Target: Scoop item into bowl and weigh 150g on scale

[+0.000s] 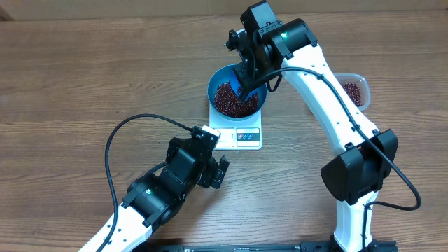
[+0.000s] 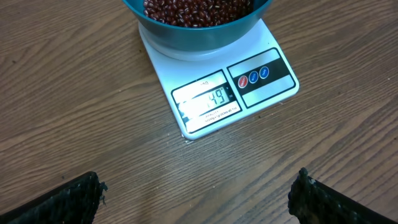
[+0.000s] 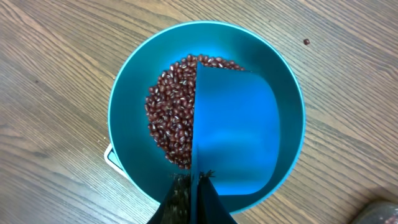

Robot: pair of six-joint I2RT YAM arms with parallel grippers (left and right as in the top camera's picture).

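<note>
Right pincer (image 3: 193,186), pinching the empty blue scoop (image 3: 236,137) inside the bowl (image 3: 121,106) at frame centre, has beans (image 3: 171,118) heaped on the scale (image 2: 214,81), probably near target though glare blurs the display (image 2: 208,99).

In the left wrist view, the scale (image 2: 214,74) is showing the only readable number; its display (image 2: 205,99) is reading "49", the digits sitting tilted in the window; glare is washing out the spot just before the 4, so any leading digit cannot be told; a small mark after the 9 is too faint to read. Tiny print is running above and below the display, too small to make out; three round buttons (image 2: 252,78), one red and two blue, are carrying symbols that are staying illegible. In the overhead view, the panel is too small to read.
</note>
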